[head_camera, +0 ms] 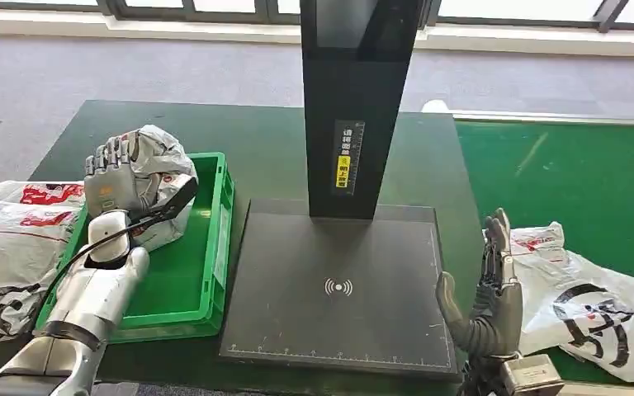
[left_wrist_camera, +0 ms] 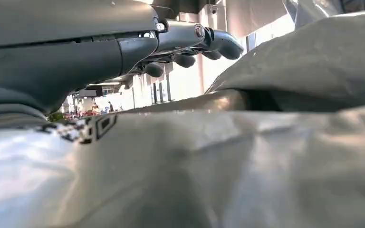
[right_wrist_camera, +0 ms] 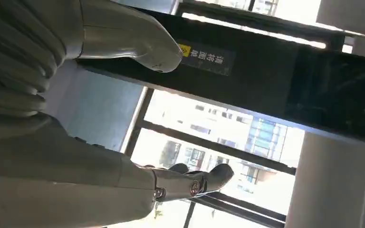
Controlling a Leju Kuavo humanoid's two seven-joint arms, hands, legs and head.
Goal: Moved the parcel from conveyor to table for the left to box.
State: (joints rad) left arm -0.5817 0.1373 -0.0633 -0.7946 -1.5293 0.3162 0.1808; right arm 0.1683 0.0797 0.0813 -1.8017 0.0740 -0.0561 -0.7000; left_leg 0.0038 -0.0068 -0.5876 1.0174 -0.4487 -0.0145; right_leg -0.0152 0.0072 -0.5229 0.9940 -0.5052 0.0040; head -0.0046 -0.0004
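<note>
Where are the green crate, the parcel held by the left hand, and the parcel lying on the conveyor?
Green crate (head_camera: 183, 280): head view, bare floor of the crate.
Held parcel (head_camera: 158, 158): head view, crumpled silver top beside the fingers.
Conveyor parcel (head_camera: 594, 309): head view, white middle with black print.

Black scanner base plate sits centre-low in my head view, white wireless symbol printed mid-plate. Black upright column rises from its far edge to top centre, carrying a grey-and-yellow label; same column and label show in my right wrist view. Grey carpeted floor across upper frame, window frames along the top edge.
</note>
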